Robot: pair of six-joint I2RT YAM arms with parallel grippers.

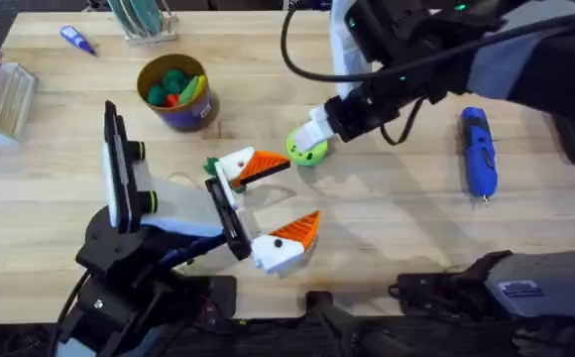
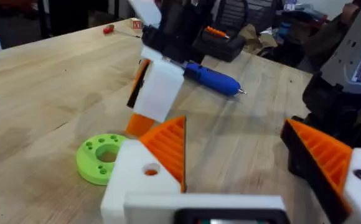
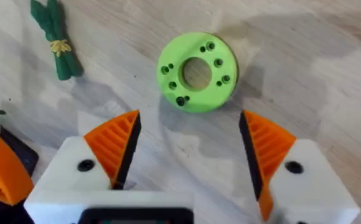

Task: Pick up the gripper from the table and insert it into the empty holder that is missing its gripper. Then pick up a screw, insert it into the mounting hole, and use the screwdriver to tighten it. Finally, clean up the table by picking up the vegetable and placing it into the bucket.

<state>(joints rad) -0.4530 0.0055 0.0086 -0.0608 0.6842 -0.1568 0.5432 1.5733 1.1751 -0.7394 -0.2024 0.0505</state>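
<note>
My left gripper (image 1: 287, 196) is held open above the table, both white fingers tipped with orange wedges (image 2: 167, 148). My right gripper (image 1: 312, 131) hangs open just over a bright-green disc (image 3: 196, 71) with holes, and both its fingers (image 3: 115, 146) also carry orange wedges. The vegetable (image 3: 56, 37), a small green leafy piece, lies beside the left gripper's far finger (image 1: 211, 166). The yellow bucket (image 1: 173, 91) stands behind it, holding toy produce. The blue screwdriver (image 1: 478, 149) lies at the right (image 2: 211, 78). The loose gripper, an empty holder and the screw are out of view.
A small blue marker (image 1: 77, 40) lies at the back left, beside a rack (image 1: 144, 20). A clear box (image 1: 0, 94) sits at the left edge. The right arm's dark body (image 1: 525, 288) spans the back right.
</note>
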